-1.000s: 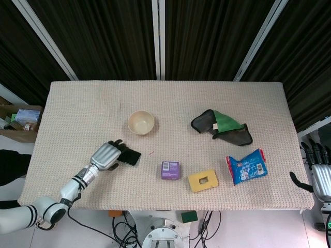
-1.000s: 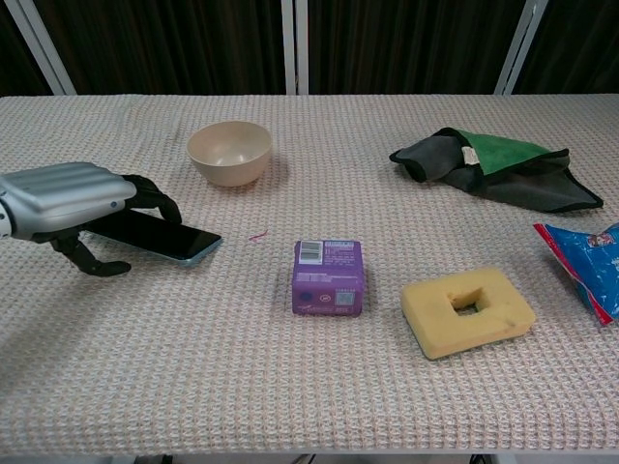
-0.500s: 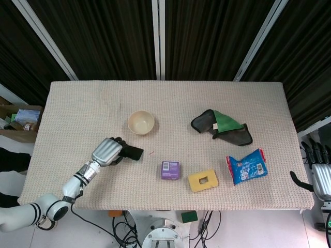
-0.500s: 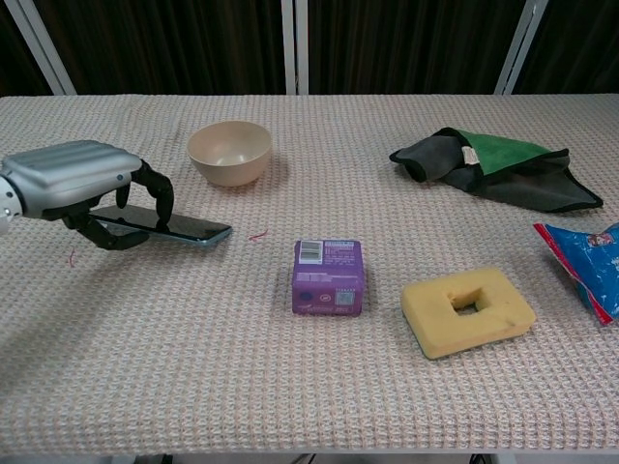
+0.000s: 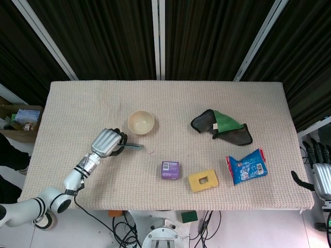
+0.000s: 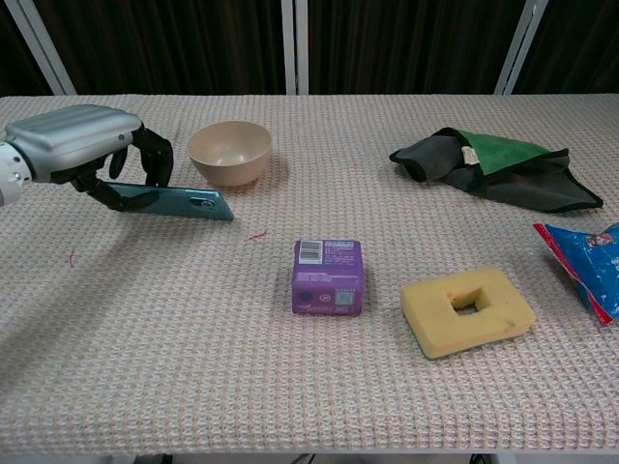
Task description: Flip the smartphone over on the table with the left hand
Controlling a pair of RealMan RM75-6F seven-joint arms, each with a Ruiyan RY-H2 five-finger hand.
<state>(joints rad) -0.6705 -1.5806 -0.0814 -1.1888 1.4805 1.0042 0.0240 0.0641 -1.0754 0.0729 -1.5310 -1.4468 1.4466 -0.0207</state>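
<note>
**Smartphone lifted clear of the cloth, turn under way**

While a second ago the smartphone (image 5: 133, 146) lay flat and dark-faced at about 8 o'clock from the beige bowl (image 5: 141, 122), it is now seen nearly edge-on from the head view, reduced to a thin dark sliver just below that bowl. It is pinched by the left hand (image 5: 107, 142), whose fingers are curled round its near end. The hand has been drawn up the table, toward 12 o'clock, over the last second. The right hand (image 5: 321, 173) is parked off the table's edge at 3 o'clock, holding nothing, fingers loosely apart.

From the chest view, the smartphone (image 6: 179, 202) is held off the woven tablecloth (image 6: 193, 329), its teal back now shown where the black screen was presented before. It is gripped from above and below by the left hand (image 6: 82, 152), at 9 o'clock from the bowl (image 6: 229, 152). The purple box (image 6: 328, 276), yellow sponge (image 6: 468, 311) and green-and-black cloth (image 6: 493, 166) are unmoved.

The flip is judged roughly half done: the lift is achieved, and the rotation and set-down remain.
</note>
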